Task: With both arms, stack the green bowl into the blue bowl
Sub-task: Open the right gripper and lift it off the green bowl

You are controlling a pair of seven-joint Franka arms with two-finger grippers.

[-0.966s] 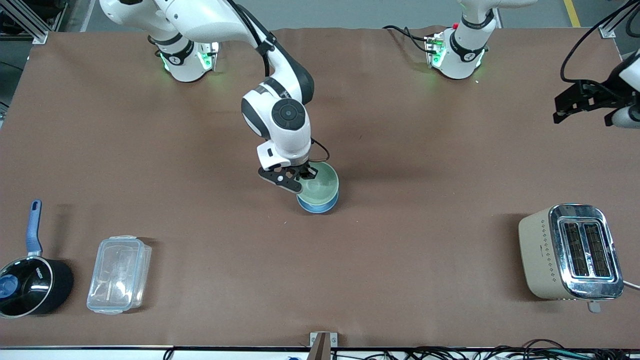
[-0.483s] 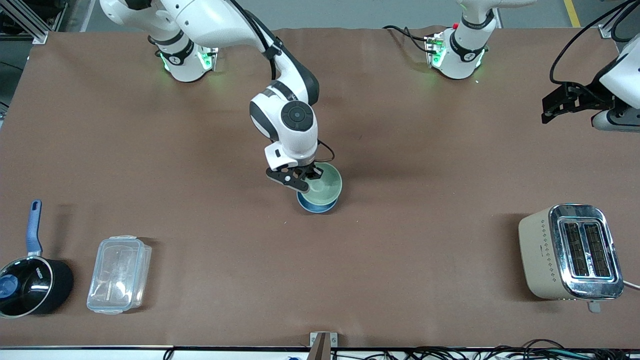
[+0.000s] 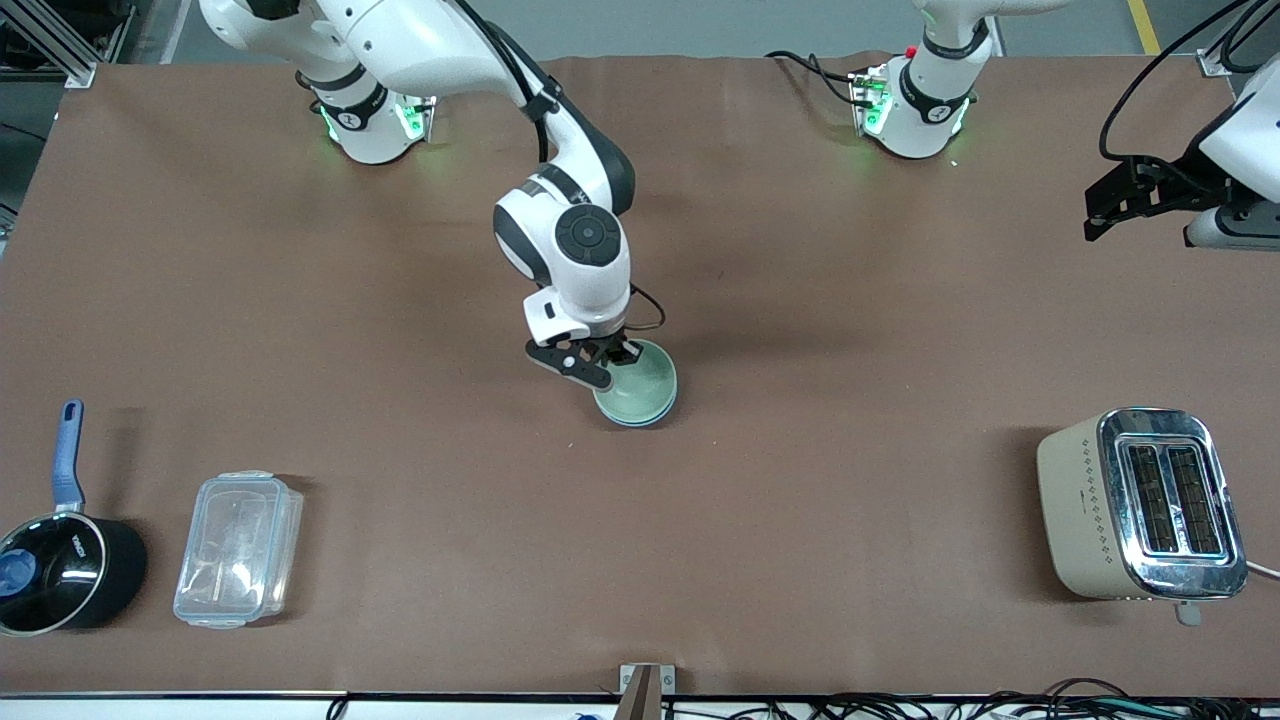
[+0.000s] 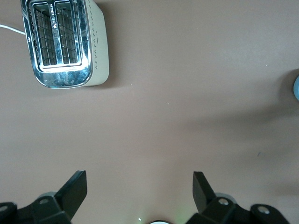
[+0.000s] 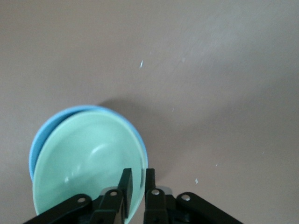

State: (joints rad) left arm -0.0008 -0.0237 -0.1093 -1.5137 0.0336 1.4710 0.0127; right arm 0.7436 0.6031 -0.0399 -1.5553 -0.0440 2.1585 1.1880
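The pale green bowl (image 3: 642, 385) sits nested in the sky-blue bowl (image 3: 640, 421) at the table's middle; only a thin blue edge shows under it. My right gripper (image 3: 603, 364) is low at the green bowl's rim on the side toward the right arm's end. In the right wrist view the right gripper (image 5: 138, 179) is opening to let go of the green bowl (image 5: 84, 158), one finger inside the rim and one outside. The blue bowl (image 5: 41, 135) shows as a crescent round it. My left gripper (image 3: 1100, 212) waits open and empty in the air over the left arm's end of the table; its wrist view shows the gripper (image 4: 140, 182) over bare table.
A cream and chrome toaster (image 3: 1140, 505) stands near the front camera at the left arm's end, also in the left wrist view (image 4: 65, 42). A black saucepan with a blue handle (image 3: 60, 570) and a clear plastic box (image 3: 238, 548) lie at the right arm's end.
My right gripper has lowered the green bowl down into the blue bowl, so less blue shows now. The left arm shifted slightly at the table's end.
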